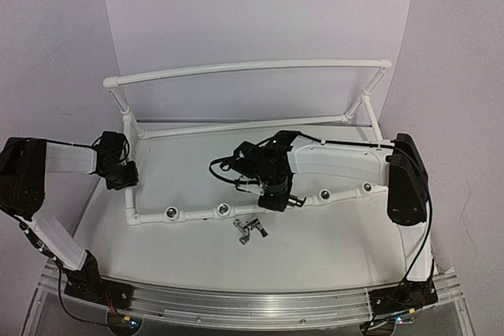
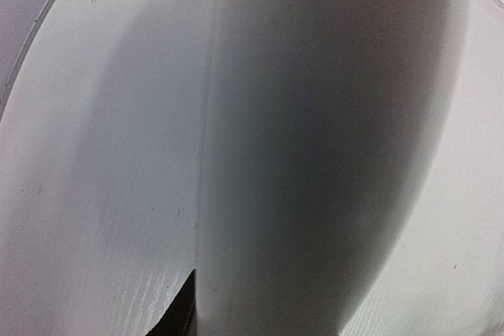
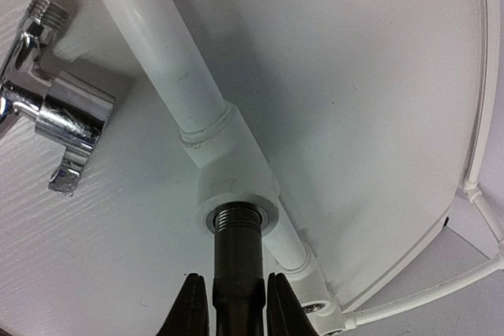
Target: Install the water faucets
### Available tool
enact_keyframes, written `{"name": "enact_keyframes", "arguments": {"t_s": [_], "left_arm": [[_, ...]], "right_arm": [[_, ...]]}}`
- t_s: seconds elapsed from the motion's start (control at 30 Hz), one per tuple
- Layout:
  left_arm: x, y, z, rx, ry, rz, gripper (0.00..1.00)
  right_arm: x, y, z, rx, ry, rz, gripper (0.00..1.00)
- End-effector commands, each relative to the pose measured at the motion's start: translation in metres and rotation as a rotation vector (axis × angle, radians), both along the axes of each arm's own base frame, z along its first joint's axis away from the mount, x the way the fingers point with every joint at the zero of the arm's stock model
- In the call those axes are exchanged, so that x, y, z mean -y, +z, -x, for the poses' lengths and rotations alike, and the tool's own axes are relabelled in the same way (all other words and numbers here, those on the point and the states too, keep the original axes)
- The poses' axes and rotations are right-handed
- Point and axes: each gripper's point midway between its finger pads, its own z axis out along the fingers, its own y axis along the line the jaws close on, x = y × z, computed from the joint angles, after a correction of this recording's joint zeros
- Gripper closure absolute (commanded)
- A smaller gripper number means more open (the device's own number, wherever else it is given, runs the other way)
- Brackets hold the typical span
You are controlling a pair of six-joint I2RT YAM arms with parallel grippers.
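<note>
One water faucet (image 3: 238,261), a dark metal stem, stands between the fingers of my right gripper (image 3: 238,308), which is shut on it. Its threaded tip sits in a round socket (image 3: 264,194) of the white pipe frame (image 1: 244,66). In the top view the right gripper (image 1: 277,198) hangs over the frame's front pipe at its middle. A second, shiny water faucet (image 1: 250,228) lies loose on the table just in front of that pipe, and shows as the chrome faucet (image 3: 67,112) in the right wrist view. My left gripper (image 1: 120,172) is shut on the frame's left side pipe (image 2: 299,155), which fills the left wrist view.
The front pipe carries more silver-ringed sockets (image 1: 169,212), (image 1: 224,209), (image 1: 324,195), (image 1: 366,187). The frame's raised back rail spans the rear. White walls (image 1: 47,53) close in the left, right and back. A metal rail (image 1: 252,300) runs along the near table edge.
</note>
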Motion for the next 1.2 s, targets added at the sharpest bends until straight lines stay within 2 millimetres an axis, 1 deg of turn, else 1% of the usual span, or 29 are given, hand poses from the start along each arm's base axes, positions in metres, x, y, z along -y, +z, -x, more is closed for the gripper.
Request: {"name": "enact_keyframes", "arguments": {"t_s": [0.0,0.13,0.3,0.4,0.43,0.5,0.57,0.63,0.7,0.93,1.0,1.03,1.17], "left_arm": [[0.011,-0.006,-0.006,-0.04,0.261,0.259,1.0],[0.01,-0.006,-0.005,-0.04,0.263,0.255,1.0],[0.009,-0.006,-0.005,-0.041,0.264,0.25,1.0],[0.009,-0.007,-0.005,-0.042,0.265,0.25,1.0],[0.009,-0.006,-0.005,-0.042,0.266,0.25,1.0],[0.009,-0.007,-0.005,-0.042,0.266,0.25,1.0],[0.009,-0.006,-0.005,-0.042,0.267,0.25,1.0],[0.009,-0.007,-0.005,-0.042,0.267,0.251,1.0],[0.009,-0.007,-0.005,-0.043,0.266,0.25,1.0],[0.009,-0.008,-0.004,-0.044,0.266,0.25,1.0],[0.009,-0.008,-0.004,-0.045,0.266,0.25,1.0],[0.009,-0.008,-0.004,-0.044,0.266,0.251,1.0],[0.01,-0.008,-0.004,-0.045,0.265,0.252,1.0]], "right_arm": [[-0.054,-0.016,-0.004,-0.061,-0.116,-0.276,1.0],[-0.059,-0.018,-0.004,-0.092,-0.199,-0.332,1.0],[-0.059,-0.018,-0.011,-0.144,-0.304,-0.402,1.0],[-0.06,-0.018,-0.009,-0.182,-0.36,-0.437,1.0],[-0.061,-0.018,-0.007,-0.191,-0.364,-0.442,0.99],[-0.063,-0.016,-0.004,-0.209,-0.367,-0.455,0.93],[-0.063,-0.015,-0.004,-0.208,-0.368,-0.459,0.85],[-0.063,-0.012,-0.005,-0.203,-0.367,-0.463,0.8],[-0.065,-0.012,-0.003,-0.216,-0.365,-0.47,0.73],[-0.066,-0.011,-0.003,-0.22,-0.36,-0.474,0.66],[-0.066,-0.009,-0.004,-0.213,-0.357,-0.476,0.6],[-0.066,-0.008,-0.004,-0.21,-0.355,-0.477,0.59],[-0.065,-0.005,-0.008,-0.191,-0.349,-0.476,0.58]]}}
